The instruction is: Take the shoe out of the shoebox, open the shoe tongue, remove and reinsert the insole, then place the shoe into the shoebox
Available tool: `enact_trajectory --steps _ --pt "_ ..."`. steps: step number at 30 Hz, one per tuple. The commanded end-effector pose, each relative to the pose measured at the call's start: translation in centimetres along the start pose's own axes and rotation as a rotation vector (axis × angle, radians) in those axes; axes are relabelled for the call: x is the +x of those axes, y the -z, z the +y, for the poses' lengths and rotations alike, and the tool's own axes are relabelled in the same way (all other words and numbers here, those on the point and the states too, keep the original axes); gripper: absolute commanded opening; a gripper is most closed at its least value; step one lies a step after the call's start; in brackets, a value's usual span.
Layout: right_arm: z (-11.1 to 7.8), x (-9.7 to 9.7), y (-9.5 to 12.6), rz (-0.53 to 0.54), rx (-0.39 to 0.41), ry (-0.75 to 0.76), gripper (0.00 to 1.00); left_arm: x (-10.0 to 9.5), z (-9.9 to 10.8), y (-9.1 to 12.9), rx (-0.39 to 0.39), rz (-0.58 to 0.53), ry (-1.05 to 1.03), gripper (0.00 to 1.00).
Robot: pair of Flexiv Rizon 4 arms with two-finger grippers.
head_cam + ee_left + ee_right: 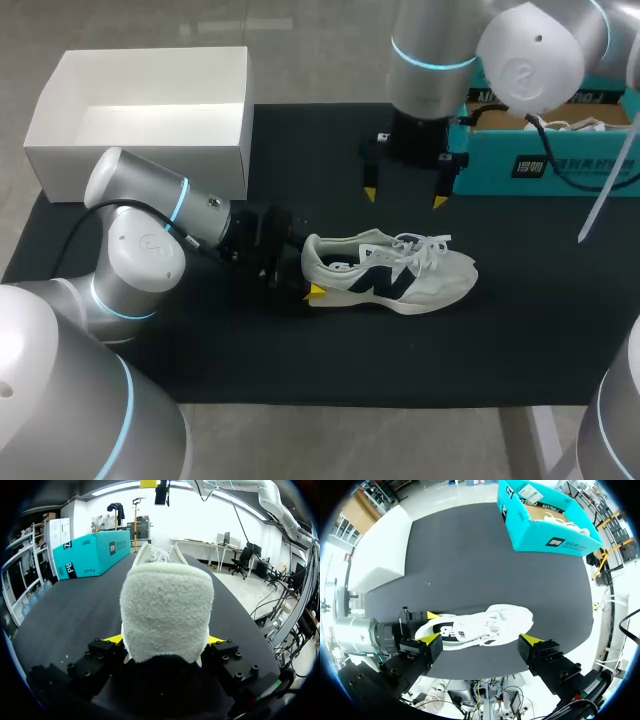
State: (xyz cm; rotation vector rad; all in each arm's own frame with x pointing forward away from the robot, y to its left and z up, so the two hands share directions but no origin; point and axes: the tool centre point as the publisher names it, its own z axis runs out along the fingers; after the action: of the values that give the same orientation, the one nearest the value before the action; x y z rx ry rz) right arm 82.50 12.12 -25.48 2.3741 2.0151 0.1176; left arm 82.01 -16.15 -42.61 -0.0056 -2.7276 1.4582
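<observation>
The shoe [390, 275] is out of the teal shoebox [545, 150], standing on its sole on the black mat [300, 340]. The left gripper [310, 278] is clamped on the heel, probably to steady it. The right gripper [404, 197] hangs above with fingers spread wide, looks lined up for the tongue.

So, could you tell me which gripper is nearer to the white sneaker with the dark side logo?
Left. The left gripper holds the white sneaker by its heel; the right gripper hangs open above it, not touching.
</observation>
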Motion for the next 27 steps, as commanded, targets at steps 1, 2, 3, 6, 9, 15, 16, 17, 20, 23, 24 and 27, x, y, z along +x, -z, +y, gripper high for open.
enact_trajectory --steps 1,2,3,6,9,15,16,17,20,23,24,27 --pt "-1.3 2.2 -2.0 -0.002 0.008 0.007 1.00 -0.1 0.1 0.0 -0.004 -0.001 0.000 0.00" --pt "-1.8 2.5 -2.3 -0.005 0.010 0.013 1.00 -0.1 0.1 0.0 -0.004 -0.001 0.000 0.00" --pt "-2.2 2.7 -2.8 -0.035 0.018 0.028 1.00 -0.1 0.1 0.0 -0.004 -0.001 0.000 0.00" --pt "-3.1 2.8 -4.0 -0.076 0.020 0.029 1.00 -0.1 0.1 0.0 -0.004 -0.001 0.000 0.00" --pt "-4.0 3.0 -4.5 -0.124 0.016 0.015 1.00 -0.1 0.1 0.0 -0.004 -0.001 0.000 0.00" --pt "-4.5 3.0 -5.1 -0.148 0.013 0.004 1.00 -0.1 0.1 0.0 -0.004 -0.001 0.000 0.00" --pt "-4.5 3.0 -5.2 -0.160 0.010 0.003 1.00 -0.1 0.1 0.0 -0.004 -0.001 0.000 0.00" --pt "-4.5 3.0 -5.4 -0.171 0.012 0.004 1.00 -0.1 0.1 0.0 -0.004 -0.001 0.000 0.00" --pt "-4.2 3.1 -6.3 -0.234 0.019 0.018 1.00 -0.1 0.1 0.0 -0.004 -0.001 0.000 0.00" --pt "-3.9 3.1 -6.9 -0.263 0.020 0.020 1.00 -0.1 0.1 0.0 -0.004 -0.001 0.000 0.00" --pt "-3.7 3.0 -7.0 -0.259 0.016 0.012 1.00 -0.1 0.1 0.0 -0.004 -0.001 0.000 0.00" --pt "-3.2 2.7 -7.4 -0.262 0.011 0.002 1.00 -0.1 0.1 0.0 -0.004 -0.001 0.000 0.00"
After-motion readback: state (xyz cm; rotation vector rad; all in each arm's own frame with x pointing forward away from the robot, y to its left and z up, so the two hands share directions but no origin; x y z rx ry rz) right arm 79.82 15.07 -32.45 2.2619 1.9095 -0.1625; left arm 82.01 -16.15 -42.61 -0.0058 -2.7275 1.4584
